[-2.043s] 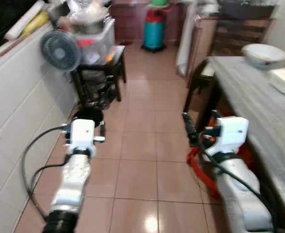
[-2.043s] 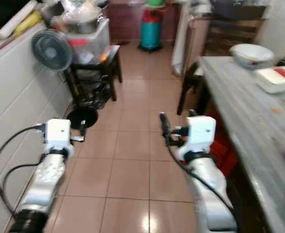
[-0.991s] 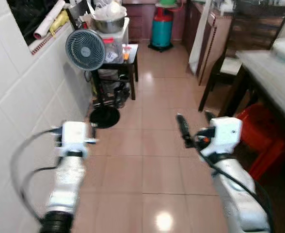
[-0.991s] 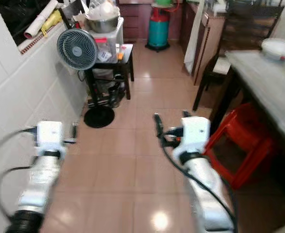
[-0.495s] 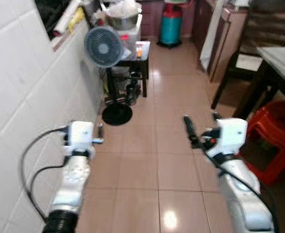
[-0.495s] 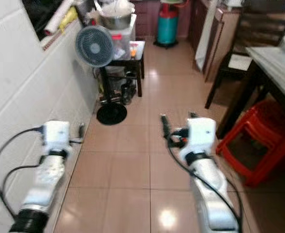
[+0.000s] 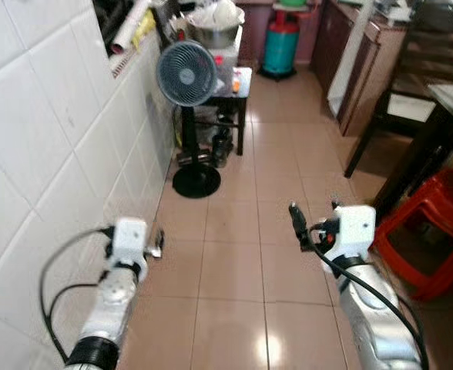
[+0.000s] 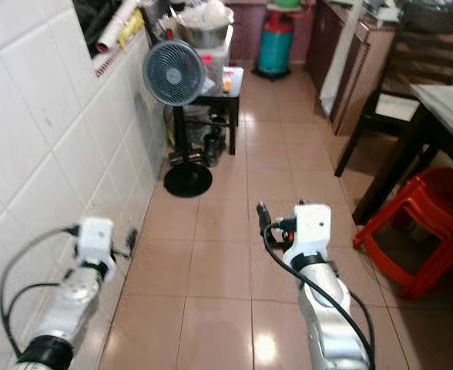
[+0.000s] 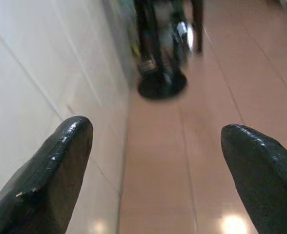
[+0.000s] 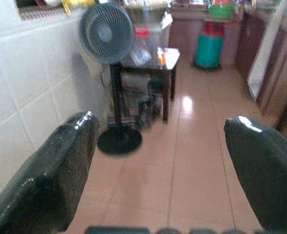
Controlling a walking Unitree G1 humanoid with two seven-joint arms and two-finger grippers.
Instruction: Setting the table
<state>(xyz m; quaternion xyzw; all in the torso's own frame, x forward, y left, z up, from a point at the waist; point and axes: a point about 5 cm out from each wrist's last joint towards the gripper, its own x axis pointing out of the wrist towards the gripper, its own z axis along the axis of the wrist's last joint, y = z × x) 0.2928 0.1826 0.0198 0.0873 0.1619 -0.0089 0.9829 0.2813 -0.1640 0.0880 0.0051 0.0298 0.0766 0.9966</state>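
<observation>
Tiled floor (image 7: pixel 226 270) and fan (image 8: pixel 173 72) ahead; my left gripper (image 9: pixel 155 161) and right gripper (image 10: pixel 160 165) are both spread, carrying nothing. Table (image 8: pixel 446 104) barely visible, so progress unknowable.

- A fan (image 7: pixel 186 73) stands ahead of the grippers by the tiled wall (image 7: pixel 49 146).
- A dark side table (image 7: pixel 225 85) sits just behind it, a metal bowl (image 7: pixel 215 35) on top.
- A gas cylinder (image 7: pixel 280 46) stands far ahead.
- A red stool (image 7: pixel 431 239) sits right of the right gripper, beside a dark chair (image 7: pixel 400 108).
</observation>
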